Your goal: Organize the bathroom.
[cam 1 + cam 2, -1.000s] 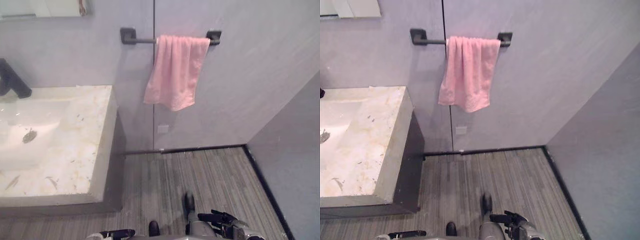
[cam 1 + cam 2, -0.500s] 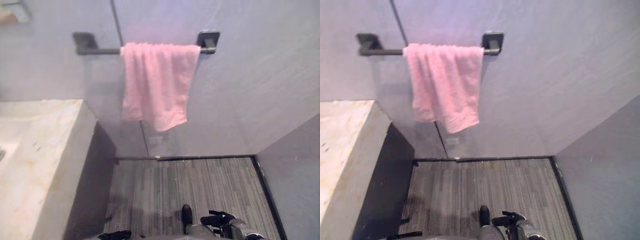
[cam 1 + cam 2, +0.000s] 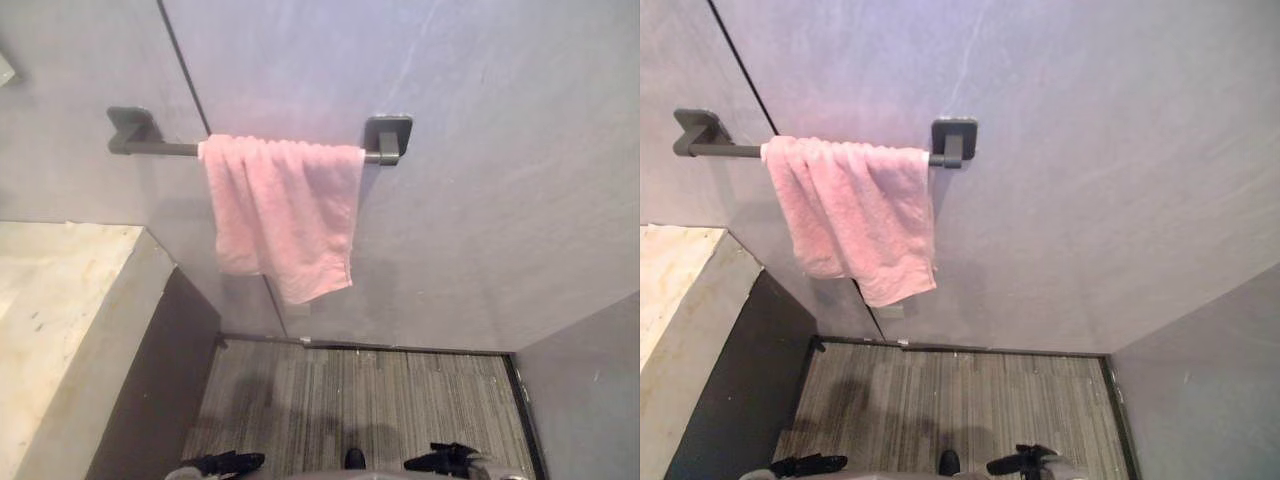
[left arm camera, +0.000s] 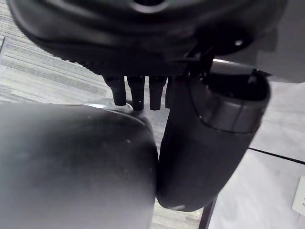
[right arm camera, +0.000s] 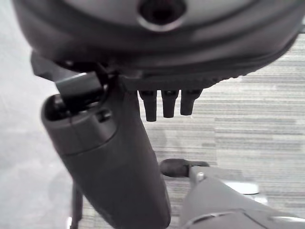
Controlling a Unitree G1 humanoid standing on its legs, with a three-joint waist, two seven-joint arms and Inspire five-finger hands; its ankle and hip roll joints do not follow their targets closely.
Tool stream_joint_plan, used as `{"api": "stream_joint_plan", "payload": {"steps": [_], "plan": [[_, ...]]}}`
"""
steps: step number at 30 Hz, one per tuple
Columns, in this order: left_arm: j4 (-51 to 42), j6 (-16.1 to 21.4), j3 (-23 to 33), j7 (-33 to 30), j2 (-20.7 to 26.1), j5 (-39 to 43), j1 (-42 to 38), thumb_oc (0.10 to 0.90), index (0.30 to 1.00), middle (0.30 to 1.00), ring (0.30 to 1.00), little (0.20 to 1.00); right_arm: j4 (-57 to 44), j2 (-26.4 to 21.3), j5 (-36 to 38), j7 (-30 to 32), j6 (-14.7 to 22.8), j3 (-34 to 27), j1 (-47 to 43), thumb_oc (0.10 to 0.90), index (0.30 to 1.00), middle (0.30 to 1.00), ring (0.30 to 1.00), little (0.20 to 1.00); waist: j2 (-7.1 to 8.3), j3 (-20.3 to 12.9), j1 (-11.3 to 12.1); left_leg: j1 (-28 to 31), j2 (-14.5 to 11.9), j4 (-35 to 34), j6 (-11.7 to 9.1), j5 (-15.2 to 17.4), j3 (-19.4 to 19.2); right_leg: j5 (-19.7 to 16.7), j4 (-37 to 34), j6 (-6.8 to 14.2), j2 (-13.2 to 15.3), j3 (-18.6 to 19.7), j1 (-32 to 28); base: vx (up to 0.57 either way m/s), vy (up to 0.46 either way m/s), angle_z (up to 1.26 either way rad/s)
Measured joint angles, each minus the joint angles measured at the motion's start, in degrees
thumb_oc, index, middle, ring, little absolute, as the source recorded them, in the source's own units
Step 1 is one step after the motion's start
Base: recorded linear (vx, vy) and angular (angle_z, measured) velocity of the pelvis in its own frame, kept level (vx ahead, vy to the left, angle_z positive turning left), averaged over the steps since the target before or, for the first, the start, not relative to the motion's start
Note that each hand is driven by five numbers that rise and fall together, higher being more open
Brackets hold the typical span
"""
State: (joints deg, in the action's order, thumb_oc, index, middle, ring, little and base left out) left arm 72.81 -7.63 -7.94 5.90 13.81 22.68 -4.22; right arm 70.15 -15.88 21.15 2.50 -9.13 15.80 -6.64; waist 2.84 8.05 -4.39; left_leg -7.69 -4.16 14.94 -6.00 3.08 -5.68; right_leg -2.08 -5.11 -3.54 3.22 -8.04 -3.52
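Observation:
A pink towel [image 3: 285, 210] hangs bunched over the right half of a dark towel bar [image 3: 150, 148] on the grey wall, its lower edge slanting down to the right. My left hand [image 3: 225, 463] and right hand [image 3: 450, 460] are low at the view's bottom edge, far below the towel and above the floor. In the left wrist view my left hand [image 4: 143, 28] has straight fingers [image 4: 136, 95] and holds nothing. In the right wrist view my right hand [image 5: 162, 28] is the same, fingers [image 5: 163, 105] straight and empty.
A pale stone sink counter [image 3: 60, 320] with a dark side panel [image 3: 160, 390] juts out at the left. Striped grey floor [image 3: 370, 400] lies between it and a grey side wall [image 3: 590, 400] at the right.
The camera has swung right and closer to the wall: the basin and tap have left the view and the towel now sits centre-left. The towel itself hangs unchanged. Both hands stay low.

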Motion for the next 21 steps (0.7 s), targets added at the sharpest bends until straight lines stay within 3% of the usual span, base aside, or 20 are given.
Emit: {"api": "stream_joint_plan", "payload": {"steps": [1,5,6,8,12,16,21], "plan": [[-0.64,0.00,-0.19,0.04,0.27,-0.45,-1.07,0.800,0.900,0.900,0.900,0.900,0.40,-0.09,0.04,0.60,-0.13,-0.80,-0.52,0.800,0.900,0.900,0.900,0.900,-0.73,0.71,-0.34,-2.92,-0.50,2.57,2.04,-1.62,-1.30,0.07,-0.02,-0.09,-0.64,-0.88,-0.62,0.14,0.098,0.17],[-0.78,-1.31,-3.15,0.37,0.47,-2.66,-1.31,0.800,0.900,0.900,0.900,0.900,0.47,-0.11,0.01,0.67,-0.07,-2.09,-0.11,0.800,0.900,0.900,0.900,0.900,-1.27,0.82,-2.25,2.04,-0.80,-7.13,1.67,-3.08,-1.47,0.80,-0.07,0.80,-0.96,0.57,-1.15,0.13,0.077,-0.25],[-0.63,-1.63,-3.18,0.65,-0.02,-2.84,-1.19,0.800,0.900,0.900,0.900,0.900,0.46,-0.57,-0.19,0.65,-0.10,-2.91,1.33,0.800,0.900,0.900,0.900,0.900,-2.88,0.81,-3.91,5.86,-1.56,-11.76,2.10,-4.05,-2.33,0.56,-0.07,1.70,-1.61,1.31,-1.55,0.07,0.041,-0.15],[-0.85,-1.29,-3.16,0.56,-0.52,-2.81,-1.07,0.800,0.900,0.900,0.900,0.900,0.91,-1.12,-0.36,0.56,-0.23,-3.40,3.47,0.800,0.900,0.900,0.900,0.900,-4.81,1.00,-4.13,9.19,-1.76,-17.30,1.33,-5.19,-3.03,0.10,-0.07,3.39,-2.09,2.04,-1.23,0.05,0.031,-0.16],[-1.17,-1.07,-2.97,0.47,0.60,-2.80,1.45,0.800,0.900,0.900,0.900,0.900,1.59,0.06,-0.48,0.20,-1.68,-4.04,7.34,0.800,0.900,0.900,0.900,0.900,-4.26,1.41,-3.82,10.02,0.58,-19.84,2.96,-6.32,-5.10,-0.38,-0.40,5.76,0.36,3.39,0.10,0.05,0.025,-0.19],[-2.05,2.52,-1.67,-0.36,0.69,-1.64,3.84,0.800,0.900,0.900,0.900,0.900,1.60,0.73,-0.41,0.26,-1.64,-4.16,9.14,0.800,0.900,0.900,0.900,0.900,-4.71,1.36,-3.62,10.25,1.04,-20.04,3.28,-5.95,-5.36,-0.57,-0.40,6.14,0.77,3.80,0.32,0.07,0.024,-0.05],[-7.52,3.51,-1.09,-2.85,1.71,-0.40,5.44,0.800,0.900,0.900,0.900,0.900,-0.44,-1.58,1.84,0.72,-1.16,-7.88,9.37,0.800,0.900,0.900,0.900,0.900,-6.22,0.52,-3.48,10.24,0.58,-19.84,3.58,-6.03,-5.37,-0.66,-0.39,6.07,0.34,3.82,0.35,0.04,0.013,0.00]]}}
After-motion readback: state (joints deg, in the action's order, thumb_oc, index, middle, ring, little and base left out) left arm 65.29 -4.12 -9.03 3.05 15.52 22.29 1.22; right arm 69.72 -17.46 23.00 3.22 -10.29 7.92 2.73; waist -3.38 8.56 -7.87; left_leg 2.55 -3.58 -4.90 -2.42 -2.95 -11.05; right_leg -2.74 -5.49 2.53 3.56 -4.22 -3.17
